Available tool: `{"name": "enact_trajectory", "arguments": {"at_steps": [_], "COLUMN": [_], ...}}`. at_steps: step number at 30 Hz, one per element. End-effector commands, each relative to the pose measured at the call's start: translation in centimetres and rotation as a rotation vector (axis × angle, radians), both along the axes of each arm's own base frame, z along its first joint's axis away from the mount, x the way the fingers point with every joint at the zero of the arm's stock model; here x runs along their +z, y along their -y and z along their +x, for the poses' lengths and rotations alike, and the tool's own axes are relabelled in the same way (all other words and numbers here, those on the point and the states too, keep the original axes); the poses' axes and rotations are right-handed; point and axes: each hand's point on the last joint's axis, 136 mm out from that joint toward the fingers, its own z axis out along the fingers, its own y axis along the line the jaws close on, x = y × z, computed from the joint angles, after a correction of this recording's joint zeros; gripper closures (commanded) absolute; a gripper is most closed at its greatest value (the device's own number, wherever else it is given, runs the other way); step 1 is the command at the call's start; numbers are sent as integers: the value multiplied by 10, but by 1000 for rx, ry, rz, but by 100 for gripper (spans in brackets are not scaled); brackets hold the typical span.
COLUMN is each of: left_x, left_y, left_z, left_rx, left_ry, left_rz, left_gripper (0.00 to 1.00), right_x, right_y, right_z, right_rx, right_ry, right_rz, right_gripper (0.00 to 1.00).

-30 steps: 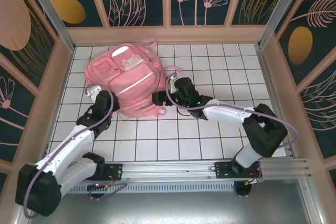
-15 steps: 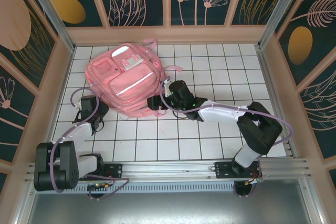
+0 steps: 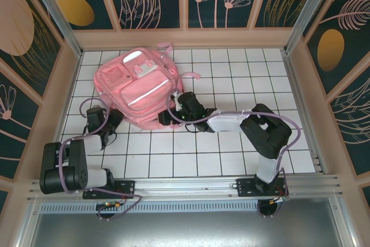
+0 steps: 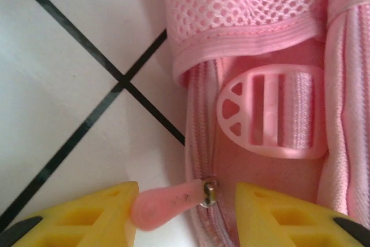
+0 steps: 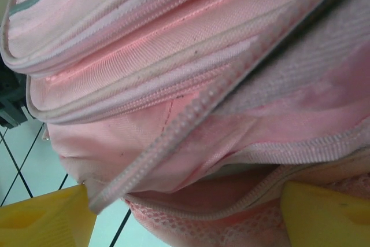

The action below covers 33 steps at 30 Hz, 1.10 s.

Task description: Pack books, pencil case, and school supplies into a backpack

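Over on the left, the left arm is folded tight – elbow back by its base, forearm running up the table (image 3: pixel 231 73) to the near-left edge of the backpack (image 3: pixel 136 88). The left gripper (image 4: pixel 186 209) is released: its yellow fingers stand apart with the pink zipper pull (image 4: pixel 165 203) lying between them, the tab's tip just touching the left finger and the metal slider short of the right one. Nothing is pinched. I'd say it is lined up that way so a squeeze would catch the tab and let it draw the zip along. Just beyond the pull sit a pink strap buckle (image 4: pixel 272 111) and a mesh panel (image 4: pixel 243 4).

The backpack itself lies flat, front pockets up, on the far-left part of the white tiles.

To the right, the right arm reaches low and long across the table, wrist bent in against the bag's near-right side. The right gripper (image 5: pixel 184 201) is spread wide, fingers either side of the bag's edge, where a zipper track (image 5: pixel 191 120) runs and gapes a little – bracing the bag, I'd guess, rather than clamping it.
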Motion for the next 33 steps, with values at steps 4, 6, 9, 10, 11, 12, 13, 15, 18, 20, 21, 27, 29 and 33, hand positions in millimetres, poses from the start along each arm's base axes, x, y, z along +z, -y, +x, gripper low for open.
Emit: {"name": "enact_trajectory", "arguments": {"at_steps": [4,6,9,10,11,12,13,15,18,20,21,27,29,33], "left_x": [4,3,-2,-2,-2,-3,-2,-2,-1,1,1,4,0,-5], "left_y": [32,34,29,27,26,26,26,29,36,40,43,66,71,76], "left_z": [-3,-5,-7,-6,-6,-6,-5,-5,-6,-7,-8,-8,-10,-14], "left_rx": [-124,-135,-116,-109,-106,-107,-110,-119,-152,-177,-191,-296,-316,-335], "left_ry": [63,66,44,41,40,38,39,45,59,75,81,97,82,67], "left_rz": [-144,-147,-116,-106,-101,-99,-101,-113,-138,-152,-157,-165,-168,-171], "left_gripper": [55,56,62,63,63,64,64,64,64,65,65,67,69,69], "right_x": [-22,-23,-22,-22,-21,-20,-21,-21,-22,-20,-20,-19,-18,-19], "right_y": [52,66,76,77,76,75,73,71,68,68,68,67,67,66], "right_z": [49,59,65,65,64,63,62,62,60,59,59,58,58,57], "right_rx": [-205,-242,-261,-262,-257,-250,-246,-237,-228,-224,-227,-221,-220,-220], "right_ry": [-54,-62,-70,-68,-68,-67,-71,-75,-81,-77,-76,-79,-80,-86], "right_rz": [-48,-45,-28,-23,-20,-14,-14,-8,-5,-3,-4,4,5,7], "right_gripper": [17,17,17,17,17,17,17,17,17,17,17,17,17,17]}}
